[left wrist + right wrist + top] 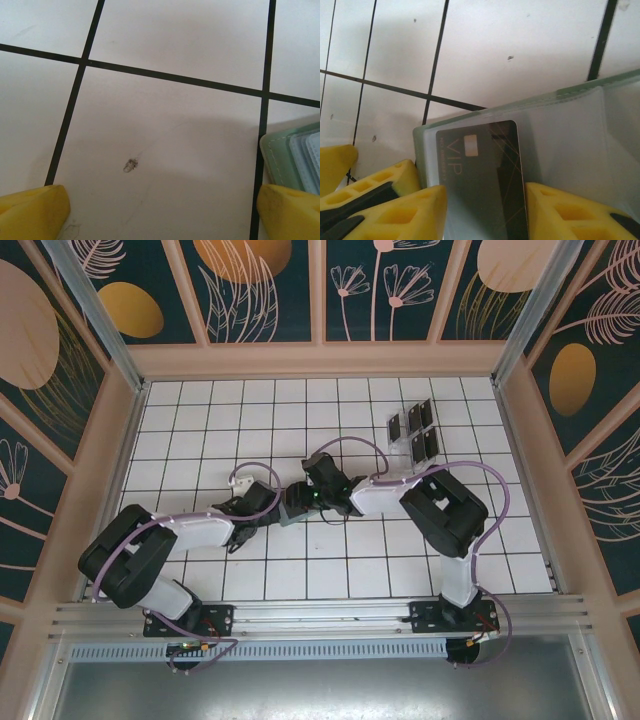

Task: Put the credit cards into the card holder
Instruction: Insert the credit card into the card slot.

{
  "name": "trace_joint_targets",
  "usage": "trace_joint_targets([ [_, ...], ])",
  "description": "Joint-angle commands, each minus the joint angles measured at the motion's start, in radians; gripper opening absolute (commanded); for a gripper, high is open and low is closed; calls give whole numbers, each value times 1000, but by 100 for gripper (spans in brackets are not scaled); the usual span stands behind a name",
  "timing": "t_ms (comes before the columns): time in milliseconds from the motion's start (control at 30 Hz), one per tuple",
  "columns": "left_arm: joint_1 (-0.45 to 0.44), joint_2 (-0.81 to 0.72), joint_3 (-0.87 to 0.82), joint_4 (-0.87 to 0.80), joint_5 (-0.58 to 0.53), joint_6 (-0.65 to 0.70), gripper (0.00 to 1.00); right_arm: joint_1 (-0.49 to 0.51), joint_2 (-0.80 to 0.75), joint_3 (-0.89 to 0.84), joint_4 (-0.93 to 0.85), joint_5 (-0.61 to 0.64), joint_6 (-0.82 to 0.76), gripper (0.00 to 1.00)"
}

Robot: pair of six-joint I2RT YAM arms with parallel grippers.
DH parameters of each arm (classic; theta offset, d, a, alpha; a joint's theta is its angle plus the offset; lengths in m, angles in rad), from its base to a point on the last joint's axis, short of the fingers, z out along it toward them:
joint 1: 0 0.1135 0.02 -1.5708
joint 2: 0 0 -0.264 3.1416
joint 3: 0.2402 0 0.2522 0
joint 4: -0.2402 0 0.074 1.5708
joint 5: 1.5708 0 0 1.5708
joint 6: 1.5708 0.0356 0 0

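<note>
A black credit card point(480, 165) marked VIP sits between the yellow fingers of my right gripper point(482, 215), which is partly open. The card lies inside a clear sleeve of the sage-green card holder point(560, 135), its top corner close to the holder's left border. In the top view the card holder point(293, 512) lies mid-table between the right gripper point(318, 495) and the left gripper point(258, 512). My left gripper point(160, 215) is wide open over bare tile, its right finger beside the edge of the card holder point(290, 155).
Several more black cards stand in a clear rack point(412, 432) at the back right. A yellow finger point(370, 190) of the other gripper lies just left of the holder. Wooden walls point(130, 430) enclose the tiled floor.
</note>
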Motion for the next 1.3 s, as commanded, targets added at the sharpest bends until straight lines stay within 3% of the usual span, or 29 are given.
trace_joint_targets([
  [0,51,76,5,62,70,22,98,42,25,9,31,-49,46,44],
  [267,79,73,36,51,55,71,98,55,11,-10,78,-51,82,44],
  [600,84,-99,6,-24,18,71,98,10,-76,-47,65,-13,54,47],
  [1267,118,-168,-32,-42,33,48,98,-13,7,26,35,-41,22,46],
])
